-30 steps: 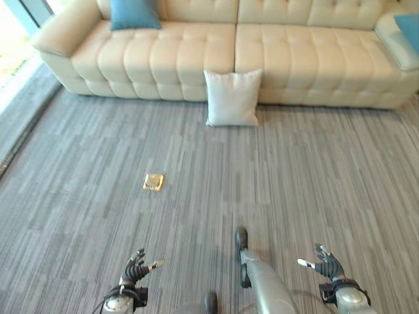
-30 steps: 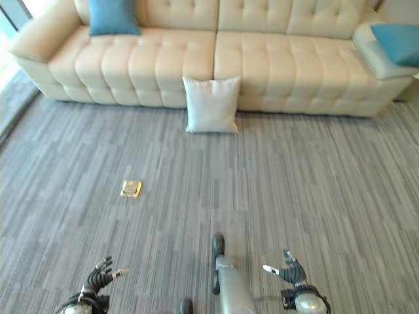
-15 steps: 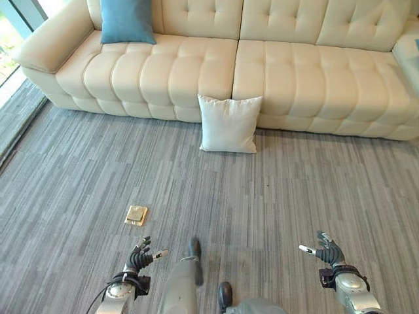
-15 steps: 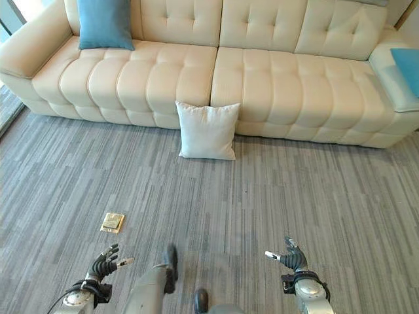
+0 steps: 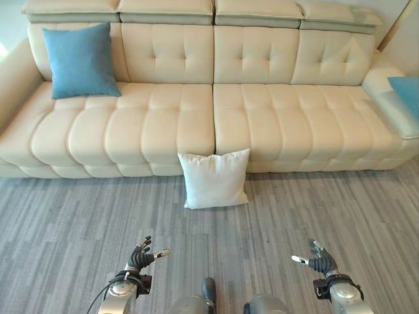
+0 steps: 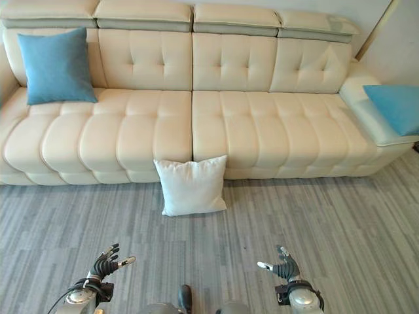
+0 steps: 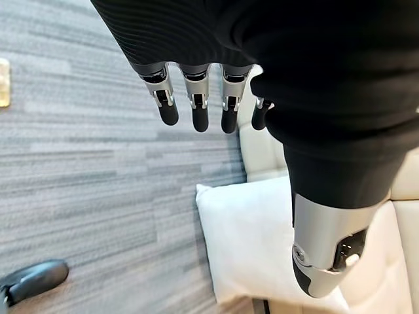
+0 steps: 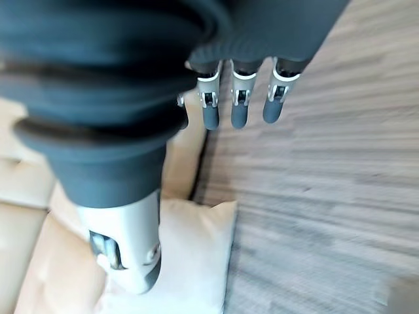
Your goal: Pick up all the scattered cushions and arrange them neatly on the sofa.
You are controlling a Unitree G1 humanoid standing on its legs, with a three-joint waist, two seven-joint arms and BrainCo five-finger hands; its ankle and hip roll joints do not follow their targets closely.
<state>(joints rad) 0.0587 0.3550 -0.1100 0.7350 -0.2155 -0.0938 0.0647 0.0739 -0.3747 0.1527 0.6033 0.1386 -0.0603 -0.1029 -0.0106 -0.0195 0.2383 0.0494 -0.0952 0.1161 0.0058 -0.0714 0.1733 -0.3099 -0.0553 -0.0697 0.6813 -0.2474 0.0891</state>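
In the left eye view a cream sofa (image 5: 216, 111) is seen across the far half of the scene; a white cushion (image 5: 214, 178) stands on the grey carpet (image 5: 78, 222), propped against the sofa's front just below the seam between the two seats; a blue cushion (image 5: 80, 60) leans upright on the far left seat, and a second blue cushion (image 5: 407, 93) lies on the right arm section. The left hand (image 5: 140, 257) and the right hand (image 5: 317, 261) are held low in the near part of the scene, well apart from the white cushion, fingers loosely spread and nothing carried.

In the right eye view the same layout is shown; the white cushion (image 6: 192, 185) lies between the two hands but farther off, still on the floor.

In the left wrist view the fingers (image 7: 196, 111) are seen straight and relaxed with the thumb apart; the white cushion (image 7: 252, 242) appears past them, untouched.

In the right wrist view the fingers (image 8: 237, 104) are likewise straight and empty; the cushion's corner (image 8: 190, 261) seems to lie beyond, though its edges are hard to make out there.

The approach to the one cushion left on the floor is judged to be the step in hand; the pick-up has not begun. For the next move the gap must be closed, both hands lowered to either side of the cushion, and it lifted onto a free seat.
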